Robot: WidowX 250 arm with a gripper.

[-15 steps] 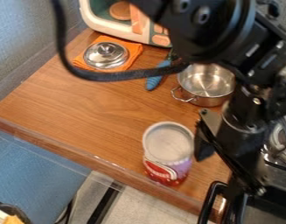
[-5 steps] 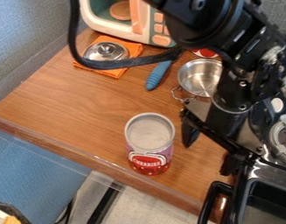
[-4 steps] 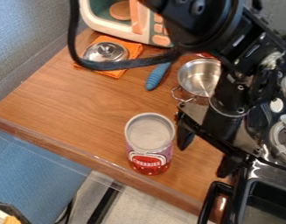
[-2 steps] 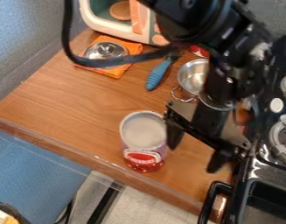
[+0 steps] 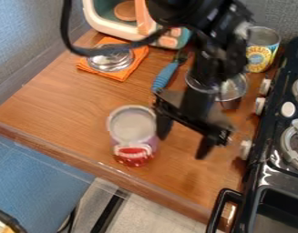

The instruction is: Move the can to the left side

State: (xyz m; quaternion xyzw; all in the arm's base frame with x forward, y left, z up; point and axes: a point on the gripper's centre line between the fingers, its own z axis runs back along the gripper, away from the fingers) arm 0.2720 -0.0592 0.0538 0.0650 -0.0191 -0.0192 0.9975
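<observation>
Three cans, one pot (image 5: 233, 86), one lid (image 5: 110, 62), one cloth (image 5: 126, 73) and one blue handle (image 5: 166, 76) share the tabletop (image 5: 72, 107). The fingers (image 5: 164, 125) stand wide apart, closed on nothing. The red can (image 5: 132, 132) is upright just left of them, beside the nearer finger; whether they touch, I cannot tell. The yellow can (image 5: 260, 51) and pot are beyond the fingers to the right, the blue handle above them, the lid on the orange cloth farther up-left. The tabletop is brown wood, between a grey wall (image 5: 20, 54) and a black stove (image 5: 275, 102).
</observation>
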